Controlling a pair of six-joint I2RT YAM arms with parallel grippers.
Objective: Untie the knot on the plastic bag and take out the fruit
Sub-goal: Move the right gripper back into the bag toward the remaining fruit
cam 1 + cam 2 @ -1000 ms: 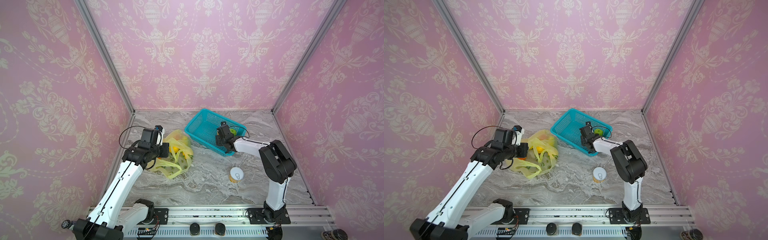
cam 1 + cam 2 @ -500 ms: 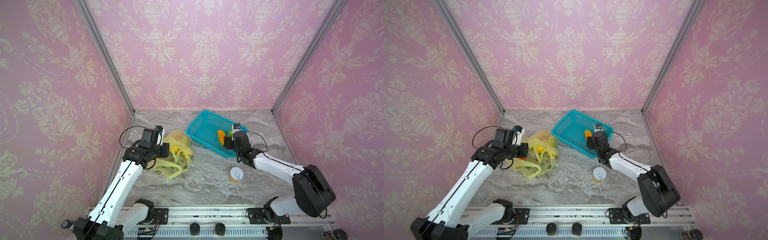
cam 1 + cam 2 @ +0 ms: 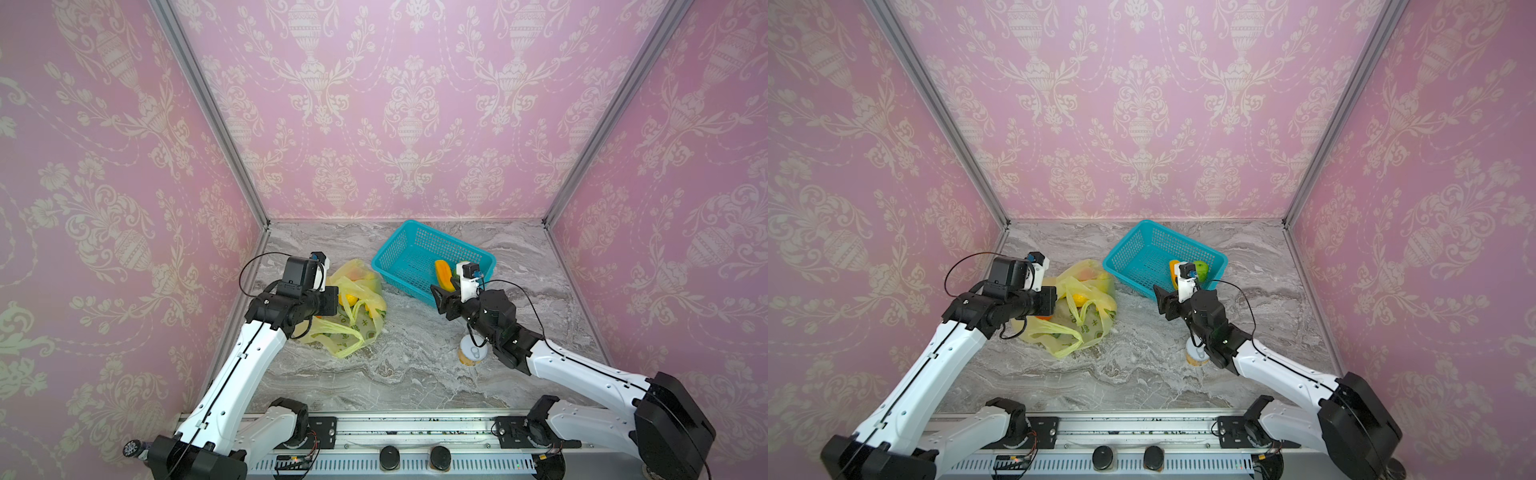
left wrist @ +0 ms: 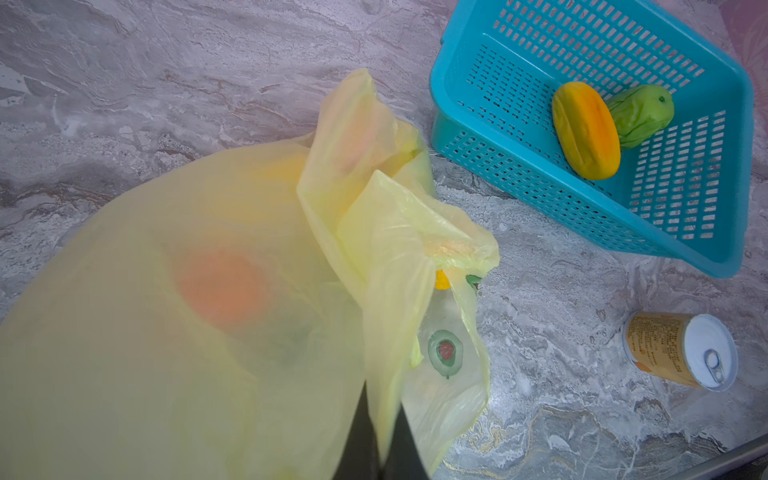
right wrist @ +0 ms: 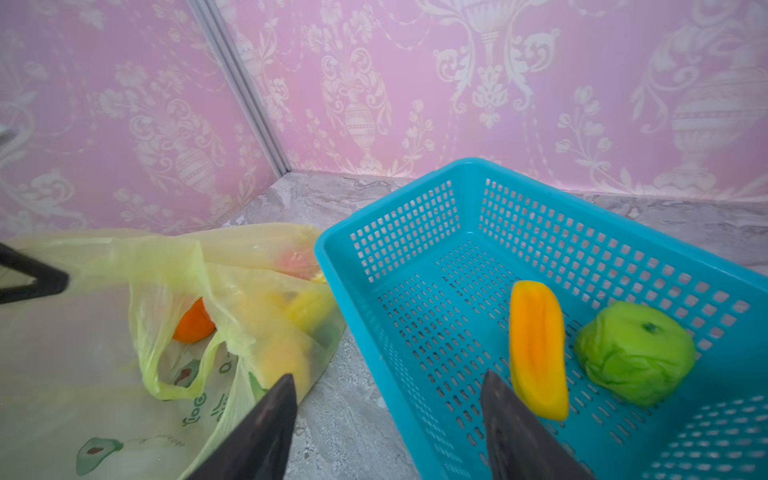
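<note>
The plastic bag lies slumped at the left of the marble floor, pale yellow-green and translucent. My left gripper is shut on a fold of its film and holds that side up. An orange fruit and yellow fruit show through the open mouth. The knot is out of view; a handle loop hangs loose. My right gripper hovers open and empty over the basket's near left edge. In the basket lie a long yellow-orange fruit and a green fruit.
The teal mesh basket stands at the back, right of the bag. A white-lidded can stands near the front, partly under my right forearm. Pink walls close in the floor on three sides.
My right gripper has drawn back out of the basket toward the front left, leaving the yellow-orange fruit inside, and its jaws have narrowed a little. The left arm and bag have held still.
</note>
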